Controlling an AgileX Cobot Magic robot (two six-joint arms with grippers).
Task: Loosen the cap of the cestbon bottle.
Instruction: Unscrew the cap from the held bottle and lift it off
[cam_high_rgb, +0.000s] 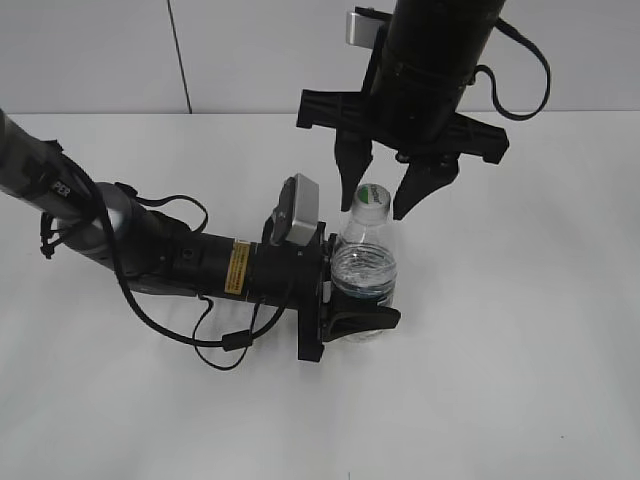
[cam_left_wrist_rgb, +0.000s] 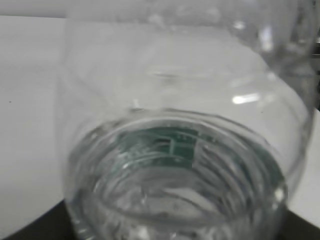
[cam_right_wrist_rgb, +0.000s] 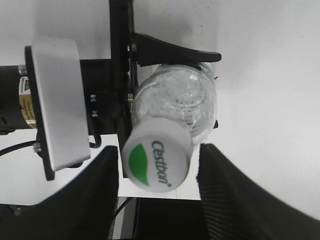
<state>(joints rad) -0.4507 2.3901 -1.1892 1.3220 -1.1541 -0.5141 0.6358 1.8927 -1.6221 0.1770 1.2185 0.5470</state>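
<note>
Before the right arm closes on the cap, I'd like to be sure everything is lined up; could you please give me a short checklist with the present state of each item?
1. Cestbon bottle held upright by the left gripper: ok.
2. Cap between the right gripper fingers, a gap on both sides: ok.
3. Right gripper open, not yet touching the cap: ok.
4. Fingers low enough to catch the cap's side: ok.
5. Cap on the bottle: ok.

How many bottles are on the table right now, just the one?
1. The small clear plastic water bottle with the white screw cap stands upright mid-table, clamped by the left gripper, under the right gripper. No others visible.
</note>
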